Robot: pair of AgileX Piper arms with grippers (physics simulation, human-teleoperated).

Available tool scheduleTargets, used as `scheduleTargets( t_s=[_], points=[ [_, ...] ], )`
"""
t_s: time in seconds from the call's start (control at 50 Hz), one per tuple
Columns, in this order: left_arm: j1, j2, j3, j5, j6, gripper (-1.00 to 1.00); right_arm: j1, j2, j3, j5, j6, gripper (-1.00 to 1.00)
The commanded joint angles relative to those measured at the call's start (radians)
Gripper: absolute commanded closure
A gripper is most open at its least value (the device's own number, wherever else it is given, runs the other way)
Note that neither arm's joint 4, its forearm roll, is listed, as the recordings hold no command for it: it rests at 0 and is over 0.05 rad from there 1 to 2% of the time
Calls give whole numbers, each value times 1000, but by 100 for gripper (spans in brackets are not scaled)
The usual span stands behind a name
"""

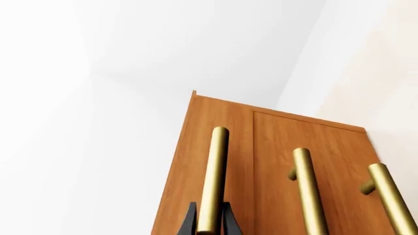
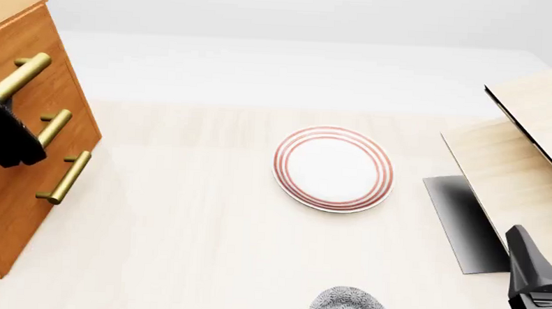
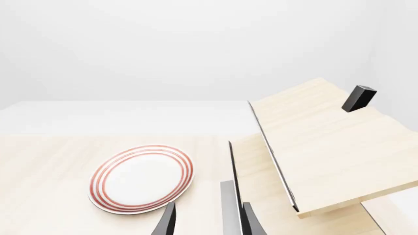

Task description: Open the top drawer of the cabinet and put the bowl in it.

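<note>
left wrist view: fingers on the top handle

left gripper (image 1: pixel 210 226) is clamped on the brass handle (image 1: pixel 213 178) of the top drawer (image 1: pixel 212 147), cabinet (image 2: pixel 14 185) at the desk's left edge. drawer looks closed, contents unseen; likely stiff, pull straight by the bar. bowl (image 2: pixel 349 308) sits at the near edge, probably light and breakable; grip its rim. right gripper (image 3: pixel 205 220) hangs apart, empty. plate (image 2: pixel 333 168) mid-desk is bare.

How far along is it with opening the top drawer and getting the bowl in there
Nothing is finished yet: the top drawer sits flush with the cabinet. In hand: the left gripper straddles its brass handle, fingers on either side. Left to do: pull it open, then move the bowl, sitting on the table near the front edge. The right gripper is open, holding nothing.
</note>
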Motion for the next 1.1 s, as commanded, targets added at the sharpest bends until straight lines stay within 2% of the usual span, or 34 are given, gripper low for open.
scheduleTargets(
  t_s=[0.02, 0.3, 1.1],
  points=[
    [-23, -51, 28, 12, 16, 100, 0, -1, 1, 0, 0, -100],
    [-58, -70, 69, -2, 19, 100, 0, -1, 1, 0, 0, -100],
    [-224, -75, 76, -10, 27, 100, 0, -1, 1, 0, 0, -100]
  ],
)
